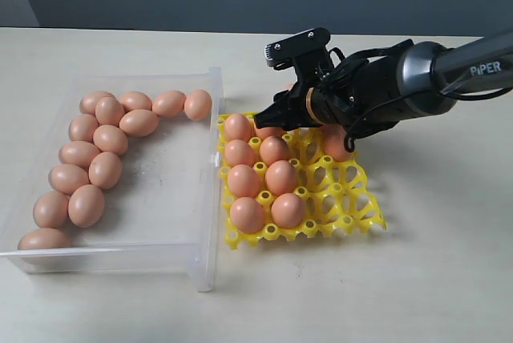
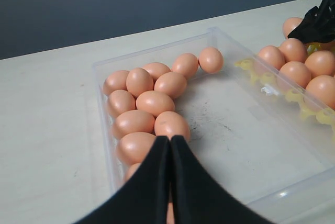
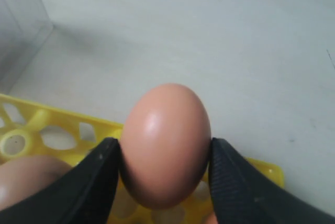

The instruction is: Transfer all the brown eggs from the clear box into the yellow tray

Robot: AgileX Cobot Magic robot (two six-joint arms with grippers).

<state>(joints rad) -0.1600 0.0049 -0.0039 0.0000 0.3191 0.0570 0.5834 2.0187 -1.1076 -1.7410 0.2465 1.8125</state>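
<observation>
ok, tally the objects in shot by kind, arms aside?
brown eggs: 24 (14 in box, 9 in tray, 1 held by the right gripper)
clear box: 1
yellow tray: 1
Total: 26

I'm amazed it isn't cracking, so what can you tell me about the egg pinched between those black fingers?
The egg is smooth, matte and light pinkish-brown with a faint sheen, and no crack shows. The right gripper clamps it across its shorter width, its two black fingers pressing on opposite sides. It hangs over one edge of the yellow tray, with the pale table beyond. Whether its lower end touches a cup cannot be told.
</observation>
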